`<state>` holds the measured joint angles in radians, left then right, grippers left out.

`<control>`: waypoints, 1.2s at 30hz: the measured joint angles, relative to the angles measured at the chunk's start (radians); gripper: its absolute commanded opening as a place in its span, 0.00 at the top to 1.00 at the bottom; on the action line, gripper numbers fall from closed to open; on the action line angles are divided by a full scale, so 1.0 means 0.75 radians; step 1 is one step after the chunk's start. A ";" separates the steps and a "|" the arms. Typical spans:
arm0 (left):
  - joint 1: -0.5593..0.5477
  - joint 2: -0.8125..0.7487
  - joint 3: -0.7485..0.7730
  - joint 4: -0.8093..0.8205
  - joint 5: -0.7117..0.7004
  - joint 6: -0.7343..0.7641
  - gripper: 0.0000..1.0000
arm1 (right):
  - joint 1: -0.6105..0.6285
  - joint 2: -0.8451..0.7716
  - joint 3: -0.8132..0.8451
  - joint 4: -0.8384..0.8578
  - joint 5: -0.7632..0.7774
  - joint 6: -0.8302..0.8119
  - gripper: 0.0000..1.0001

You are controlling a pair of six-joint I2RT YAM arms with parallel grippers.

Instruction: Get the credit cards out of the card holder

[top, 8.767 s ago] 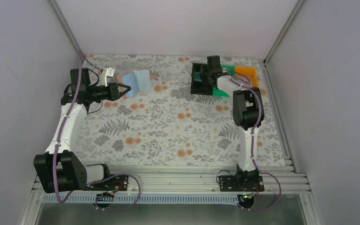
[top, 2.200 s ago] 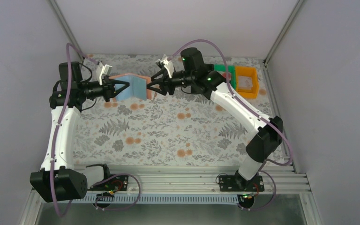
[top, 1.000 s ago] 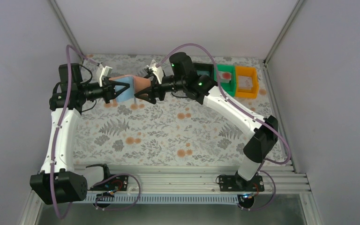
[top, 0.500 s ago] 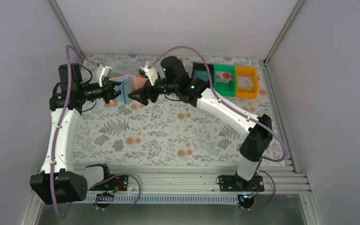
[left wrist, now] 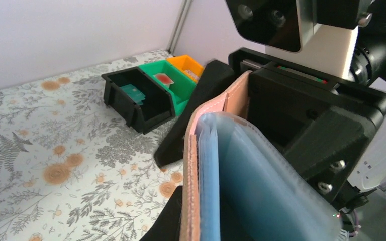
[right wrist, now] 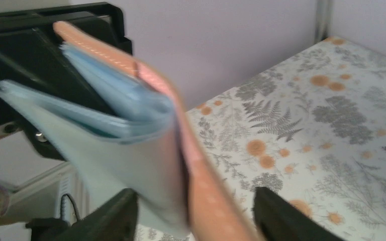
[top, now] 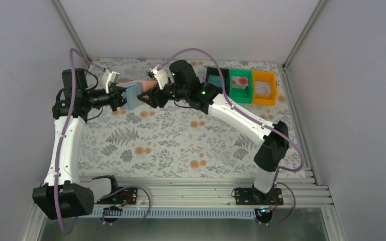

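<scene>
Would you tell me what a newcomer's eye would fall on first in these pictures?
The card holder, held up off the table at the far left: the left gripper clamps it while the right gripper straddles its salmon flap with open jaws. Next, the black bin, green bin and orange bin in a row at the far right.

Top cam's peering down from 6 o'clock; wrist cams are facing off, both tight on the card holder [left wrist: 231, 170].

Card holder [left wrist: 216, 165] matt and soft outside, its sleeves [left wrist: 271, 196] glossy clear plastic; black bin [left wrist: 135, 103] smooth plastic
</scene>
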<state>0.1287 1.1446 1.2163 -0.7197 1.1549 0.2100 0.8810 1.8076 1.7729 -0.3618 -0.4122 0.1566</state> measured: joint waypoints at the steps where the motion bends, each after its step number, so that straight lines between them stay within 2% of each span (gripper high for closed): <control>1: 0.001 0.000 -0.001 -0.001 0.001 0.008 0.96 | 0.001 0.001 0.001 0.000 -0.015 0.005 0.61; 4: 0.004 -0.001 -0.001 -0.005 0.017 0.040 0.82 | -0.003 0.001 0.000 -0.007 -0.074 0.014 0.77; 7: 0.016 -0.002 0.012 -0.038 0.032 0.089 0.57 | -0.015 -0.008 -0.016 -0.012 -0.152 0.015 0.92; 9: 0.022 0.001 0.042 -0.085 0.055 0.130 0.41 | -0.031 -0.014 -0.030 -0.010 -0.160 0.019 0.95; 11: 0.018 0.000 0.089 -0.141 0.092 0.171 0.30 | -0.064 -0.024 -0.052 -0.009 -0.174 0.024 0.96; 14: 0.019 -0.006 0.149 -0.219 0.125 0.244 0.17 | -0.120 -0.038 -0.075 -0.017 -0.190 0.024 0.96; 17: 0.020 -0.022 0.164 -0.273 0.147 0.305 0.12 | -0.154 -0.048 -0.075 -0.033 -0.194 0.026 0.96; 21: 0.020 -0.034 0.134 -0.262 0.132 0.294 0.13 | -0.163 -0.061 -0.075 -0.038 -0.219 0.036 0.96; 24: 0.019 -0.033 0.099 -0.223 0.044 0.255 0.18 | -0.163 -0.072 -0.075 -0.040 -0.253 0.035 0.96; 25: 0.018 -0.033 0.087 -0.204 0.004 0.241 0.22 | -0.163 -0.078 -0.075 -0.041 -0.264 0.035 0.96; 31: -0.003 -0.032 0.072 -0.166 -0.086 0.200 0.61 | -0.163 -0.106 -0.075 -0.041 -0.351 0.022 0.96; 33: -0.005 -0.032 0.073 -0.172 -0.084 0.204 0.66 | -0.163 -0.111 -0.075 -0.043 -0.384 0.006 0.96; 36: -0.003 -0.032 0.085 -0.210 -0.044 0.257 0.66 | -0.163 -0.115 -0.068 -0.078 -0.433 -0.046 0.96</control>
<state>0.1265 1.1210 1.2804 -0.8772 1.1221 0.4026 0.7586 1.7210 1.7218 -0.4202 -0.7372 0.1223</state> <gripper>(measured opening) 0.348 0.078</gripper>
